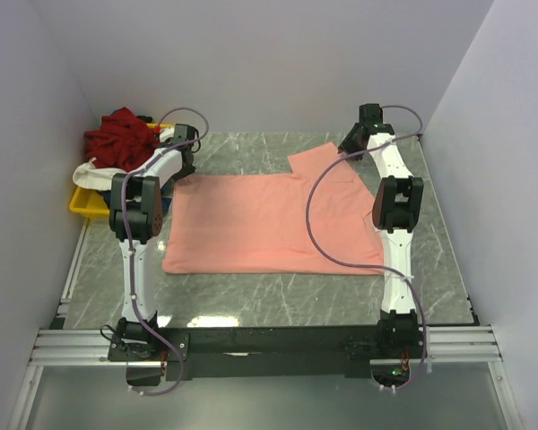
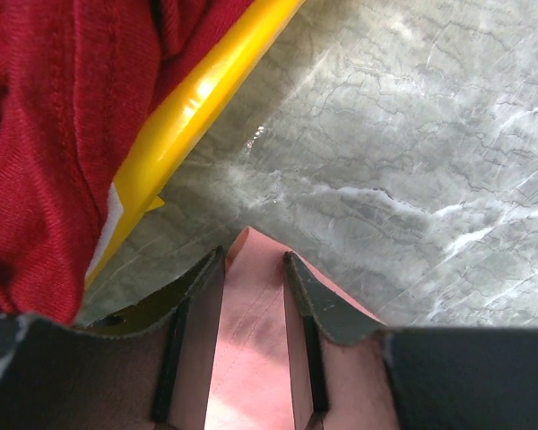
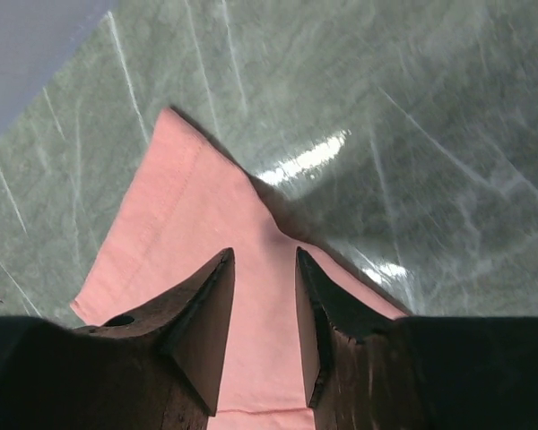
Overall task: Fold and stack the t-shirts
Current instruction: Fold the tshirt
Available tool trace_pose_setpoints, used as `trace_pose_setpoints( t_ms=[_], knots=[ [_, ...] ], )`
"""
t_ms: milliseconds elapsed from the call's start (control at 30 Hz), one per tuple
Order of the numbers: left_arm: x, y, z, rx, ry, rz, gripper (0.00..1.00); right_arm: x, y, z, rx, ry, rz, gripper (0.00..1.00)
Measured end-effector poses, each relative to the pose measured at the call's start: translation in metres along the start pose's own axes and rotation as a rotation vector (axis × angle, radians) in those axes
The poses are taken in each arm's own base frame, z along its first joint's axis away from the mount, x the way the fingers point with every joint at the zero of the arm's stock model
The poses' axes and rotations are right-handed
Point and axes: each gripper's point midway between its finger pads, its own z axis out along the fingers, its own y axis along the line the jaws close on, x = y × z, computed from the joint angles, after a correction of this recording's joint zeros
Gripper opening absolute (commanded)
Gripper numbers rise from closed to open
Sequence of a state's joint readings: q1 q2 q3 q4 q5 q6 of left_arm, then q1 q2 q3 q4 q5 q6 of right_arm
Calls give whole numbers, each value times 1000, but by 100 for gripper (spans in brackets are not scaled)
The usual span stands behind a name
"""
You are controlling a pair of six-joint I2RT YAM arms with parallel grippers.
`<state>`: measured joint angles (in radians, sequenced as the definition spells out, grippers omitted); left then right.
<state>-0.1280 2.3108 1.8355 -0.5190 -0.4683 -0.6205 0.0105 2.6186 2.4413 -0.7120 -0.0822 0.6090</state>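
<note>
Bare table lies open beyond the pink shirt; the yellow tray (heaped with red shirts) crowds the left pincer.

A robot lab test cell: two arms bolted to a metal rail, a marble-look table, plain white walls around.

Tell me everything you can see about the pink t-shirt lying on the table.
The salmon-pink t-shirt is soft, plain cloth, spread flat and mostly smooth on the grey marbled table. One short sleeve points toward the far wall. The left gripper straddles its far-left corner and the right gripper straddles the sleeve, both with jaws apart; whether they touch the cloth is unclear.
</note>
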Motion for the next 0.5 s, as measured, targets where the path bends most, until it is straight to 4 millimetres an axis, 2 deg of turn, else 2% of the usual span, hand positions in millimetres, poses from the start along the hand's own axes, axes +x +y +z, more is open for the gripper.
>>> trace_pose_setpoints(
  t_ms=[233, 500],
  knots=[
    [0, -1, 0, 4, 2, 0, 37, 4, -2, 5, 4, 18, 1, 38],
    [1, -4, -1, 20, 11, -1, 35, 9, -5, 8, 11, 36, 1, 31]
  ],
)
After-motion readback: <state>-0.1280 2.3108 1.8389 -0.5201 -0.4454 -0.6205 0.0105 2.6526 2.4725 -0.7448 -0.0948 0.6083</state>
